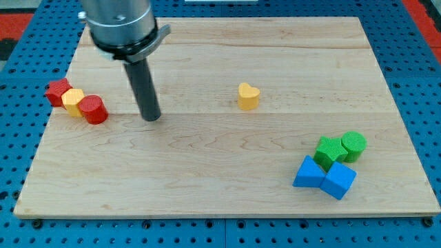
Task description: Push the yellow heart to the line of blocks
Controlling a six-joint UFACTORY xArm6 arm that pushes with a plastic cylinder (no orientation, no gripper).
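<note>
The yellow heart [248,96] lies on the wooden board [207,179] a little right of the middle, alone. A line of three blocks runs diagonally at the view's left: a red star-like block [58,91], a yellow block [73,102] and a red cylinder [93,110], touching one another. My tip [151,118] rests on the board just right of the red cylinder, well to the left of the yellow heart, touching no block.
At the view's lower right is a cluster: a green star-like block [329,151], a green cylinder [353,145], a blue triangle [309,173] and a blue cube [339,180]. A blue perforated surface [420,96] surrounds the board.
</note>
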